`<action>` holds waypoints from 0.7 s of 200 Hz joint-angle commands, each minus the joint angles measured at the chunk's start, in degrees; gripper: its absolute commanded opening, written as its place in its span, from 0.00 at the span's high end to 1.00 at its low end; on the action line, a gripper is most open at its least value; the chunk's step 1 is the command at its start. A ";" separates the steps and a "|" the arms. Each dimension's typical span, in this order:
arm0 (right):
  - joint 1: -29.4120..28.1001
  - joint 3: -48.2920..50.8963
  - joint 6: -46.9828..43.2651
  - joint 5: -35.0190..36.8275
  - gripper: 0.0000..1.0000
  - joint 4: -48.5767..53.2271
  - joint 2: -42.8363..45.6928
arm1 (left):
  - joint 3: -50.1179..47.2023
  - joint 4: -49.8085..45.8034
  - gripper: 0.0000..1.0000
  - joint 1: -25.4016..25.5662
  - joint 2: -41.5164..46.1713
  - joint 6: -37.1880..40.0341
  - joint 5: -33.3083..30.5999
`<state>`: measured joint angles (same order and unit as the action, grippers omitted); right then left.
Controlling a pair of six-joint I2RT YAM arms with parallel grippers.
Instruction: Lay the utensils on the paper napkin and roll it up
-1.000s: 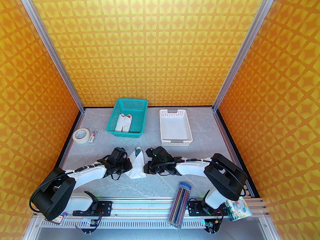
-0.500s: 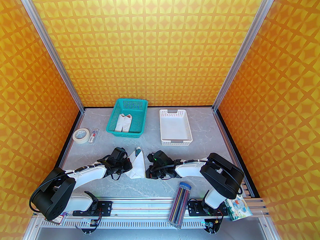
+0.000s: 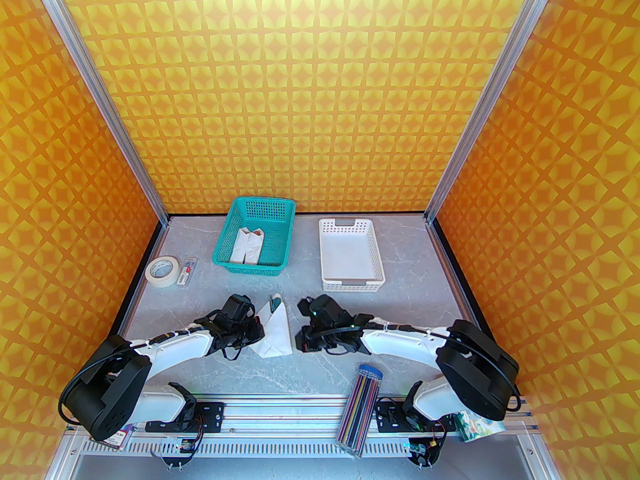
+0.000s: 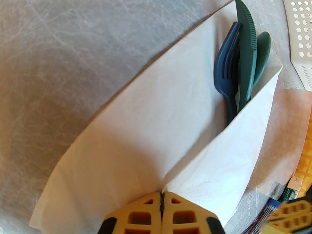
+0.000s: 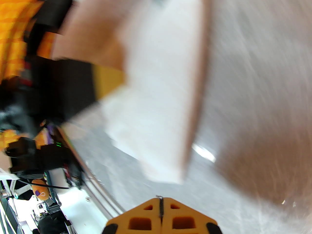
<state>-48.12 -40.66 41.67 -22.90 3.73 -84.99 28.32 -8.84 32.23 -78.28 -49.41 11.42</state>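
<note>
1. Locate the paper napkin (image 4: 158, 121) flat on the table on the near side of the teal basket (image 3: 248, 267), apart from it, folded with one flap raised.
2. Find the utensils (image 4: 243, 57) tucked into that fold: fork (image 4: 225, 64), knife (image 4: 247, 52) and spoon (image 4: 263, 47) bunched together, heads protruding at the end toward the teal basket.
3. Note the left gripper (image 4: 162, 196) nearer than the teal basket, clenched, tips against the paper napkin fold; cannot tell whether paper is pinched.
4. Note the right gripper (image 5: 160, 200) to the near right of the teal basket, clenched on nothing, over bare table beside the paper napkin; view blurred.
5. Identify the white basket (image 3: 350, 284) directly right of the teal basket.
</note>
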 commanded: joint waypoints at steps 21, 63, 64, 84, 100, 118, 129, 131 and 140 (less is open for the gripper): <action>1.18 -8.62 -7.51 9.23 0.83 8.29 -1.58 | -0.60 -6.09 1.00 0.12 -0.97 0.98 -3.60; -2.39 -20.43 -11.60 20.78 0.52 20.26 -9.69 | -0.43 -5.93 1.00 0.27 -1.21 1.16 -3.56; -2.54 -20.64 -11.61 20.87 0.51 20.26 -9.98 | -0.44 -5.93 1.00 0.23 -1.23 1.16 -3.58; -5.27 -25.54 -11.27 23.81 0.39 21.71 -16.07 | -0.58 -5.73 1.00 0.22 -1.17 0.95 -3.60; -6.49 -28.14 -11.00 26.45 0.31 22.29 -19.20 | -0.57 -5.74 1.00 0.29 -1.01 0.99 -3.45; -6.87 -29.45 -10.64 27.77 0.28 22.02 -21.22 | -0.65 -5.70 1.00 0.29 -0.65 0.89 -3.26; -6.99 -29.95 -10.64 28.20 0.27 22.28 -22.16 | -0.74 -5.75 1.00 0.29 -0.38 0.80 -3.25; -6.99 -29.92 -10.64 28.24 0.27 22.29 -22.33 | -0.81 -5.75 1.00 0.29 -0.32 0.80 -3.25; -7.08 -30.01 -10.66 28.17 0.27 22.34 -23.03 | -0.91 -5.68 1.00 0.29 -0.08 0.80 -3.20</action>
<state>-55.31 -68.36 31.16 1.58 23.94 -106.41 28.36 -8.86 32.32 -78.26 -49.41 11.25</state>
